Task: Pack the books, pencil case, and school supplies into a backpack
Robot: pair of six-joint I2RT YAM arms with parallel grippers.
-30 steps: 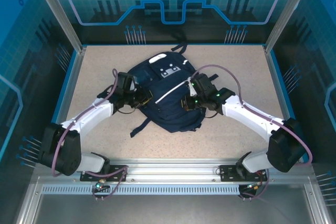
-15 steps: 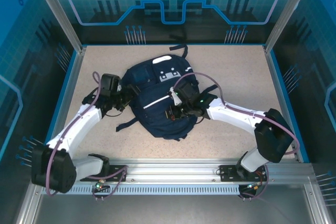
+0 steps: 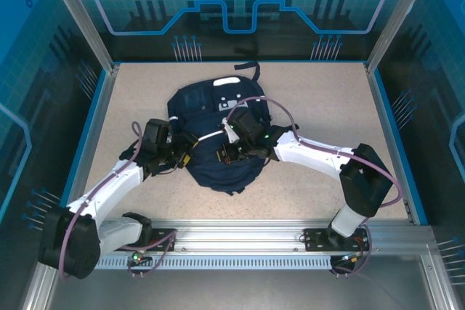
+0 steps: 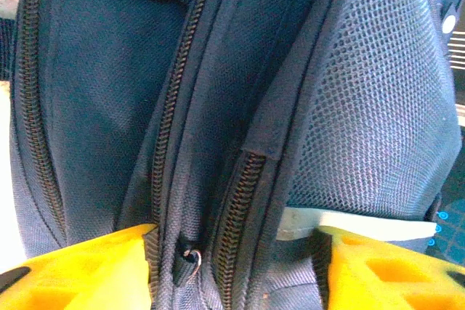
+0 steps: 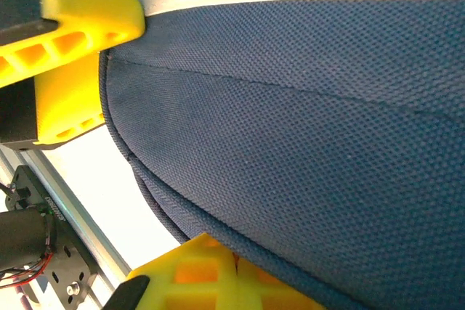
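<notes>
The backpack [image 3: 211, 107] lay on the table [image 3: 327, 99] at the centre of the top view, its loop [image 3: 251, 67] toward the upper edge. The left gripper [image 3: 187, 156] met its lower-left side. The right gripper [image 3: 227, 152] sat on its lower middle, just beside a white stripe [image 3: 207, 136].

In the left wrist view the left gripper [image 4: 236, 270] had its yellow fingers [image 4: 80, 270] in the bottom corners, well apart. A fold of fabric with a zip [image 4: 174, 107] filled the space between them; whether they pinched it could not be told.

In the right wrist view the right gripper [image 5: 167, 143] was clenched on navy backpack fabric, both fingers together at the bottom edge.
</notes>
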